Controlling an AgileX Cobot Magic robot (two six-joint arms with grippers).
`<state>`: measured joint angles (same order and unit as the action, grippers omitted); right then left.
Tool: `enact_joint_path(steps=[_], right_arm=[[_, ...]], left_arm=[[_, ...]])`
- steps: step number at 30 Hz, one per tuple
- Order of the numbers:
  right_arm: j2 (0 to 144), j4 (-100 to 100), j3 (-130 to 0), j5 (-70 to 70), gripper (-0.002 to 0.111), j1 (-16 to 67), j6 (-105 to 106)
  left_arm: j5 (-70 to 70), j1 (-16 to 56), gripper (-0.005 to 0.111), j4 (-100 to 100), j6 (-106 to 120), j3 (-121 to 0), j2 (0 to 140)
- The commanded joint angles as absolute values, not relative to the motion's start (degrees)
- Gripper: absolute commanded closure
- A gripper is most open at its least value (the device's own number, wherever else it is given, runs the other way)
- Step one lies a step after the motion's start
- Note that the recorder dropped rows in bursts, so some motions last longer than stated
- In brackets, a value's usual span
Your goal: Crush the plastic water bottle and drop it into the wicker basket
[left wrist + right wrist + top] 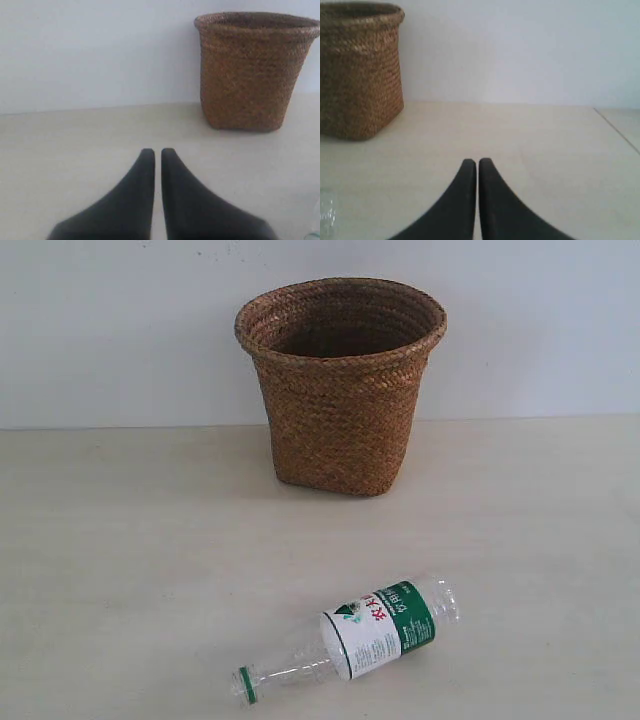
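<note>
Worktop [120, 570]: pale off-white, matte, with a faint wood-like grain. Its far edge meets a plain wall [110, 330], white with a bluish cast. The join runs straight and level across the exterior view. Light is soft and even, and shadows are weak and diffuse. In the right wrist view, a thin dark line [617, 131] runs from the far edge across the worktop, possibly a seam or a side edge.
</note>
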<state>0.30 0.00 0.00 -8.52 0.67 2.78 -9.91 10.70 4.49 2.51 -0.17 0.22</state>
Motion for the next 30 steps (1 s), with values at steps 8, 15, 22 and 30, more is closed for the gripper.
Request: enact_joint_path(steps=[8,15,22,30], right_arm=[[0.00,0.00,0.00,18.33,0.108,0.54,-14.97],[3.76,-0.74,-5.43,18.60,0.108,0.54,-15.79],[17.84,-5.52,-16.05,16.07,0.108,0.54,-15.51],[34.29,-11.89,-27.33,4.94,0.108,0.54,-15.51]], left_arm=[[9.28,10.48,0.103,5.36,-5.09,0.00,0.00],[24.73,10.48,0.103,5.36,-11.05,0.00,0.25],[24.60,10.48,0.103,5.36,-11.05,-8.67,13.13],[13.00,10.48,0.103,-2.74,-10.93,-24.41,37.00]])
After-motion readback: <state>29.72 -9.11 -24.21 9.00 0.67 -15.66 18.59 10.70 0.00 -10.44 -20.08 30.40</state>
